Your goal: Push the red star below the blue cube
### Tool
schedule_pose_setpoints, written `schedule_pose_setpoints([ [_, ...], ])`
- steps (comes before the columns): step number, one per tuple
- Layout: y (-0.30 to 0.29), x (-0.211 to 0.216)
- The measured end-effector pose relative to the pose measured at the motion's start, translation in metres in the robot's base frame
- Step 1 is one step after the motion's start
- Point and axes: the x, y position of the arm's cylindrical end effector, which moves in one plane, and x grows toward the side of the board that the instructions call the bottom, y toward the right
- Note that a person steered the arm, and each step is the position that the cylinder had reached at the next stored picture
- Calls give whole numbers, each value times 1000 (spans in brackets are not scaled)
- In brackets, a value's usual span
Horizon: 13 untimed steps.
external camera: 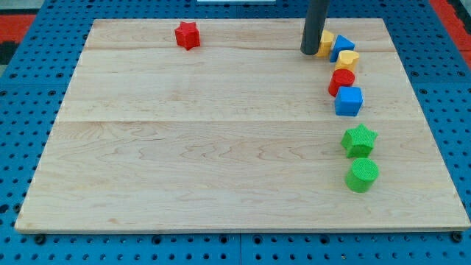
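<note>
In the camera view, the wooden table (221, 147) carries 8 blocks. The red star (188, 34) sits alone near the view's top, left of centre, well apart from everything else. My tip (310, 52) rests on the table near the view's top right, just left of a yellow block (325, 42) (its shape is partly hidden by the rod) and far to the right of the red star. There is no gripper on this arm, only the dark rod, so nothing opens or closes.

Along the view's right runs a loose column. A blue triangular block (342, 46) sits just right of the yellow block, with a second yellow block (347, 59) below it. Under that comes a red cylinder (341, 81), touching the blue cube (349, 101) just below it. Further down, apart from the cube, a green star (359, 140) stands above a green cylinder (362, 175).
</note>
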Motion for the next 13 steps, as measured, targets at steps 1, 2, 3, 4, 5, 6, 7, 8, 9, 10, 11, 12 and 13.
schedule_pose_setpoints([
  [1,10,-23],
  [2,24,-33],
  [3,27,-34],
  [4,-2,2],
  [5,-2,67],
  [6,-8,146],
  [7,-19,235],
  [8,-71,304],
  [9,-138,252],
  [10,-261,175],
  [11,-288,74],
  [12,-301,8],
  [13,-300,-71],
])
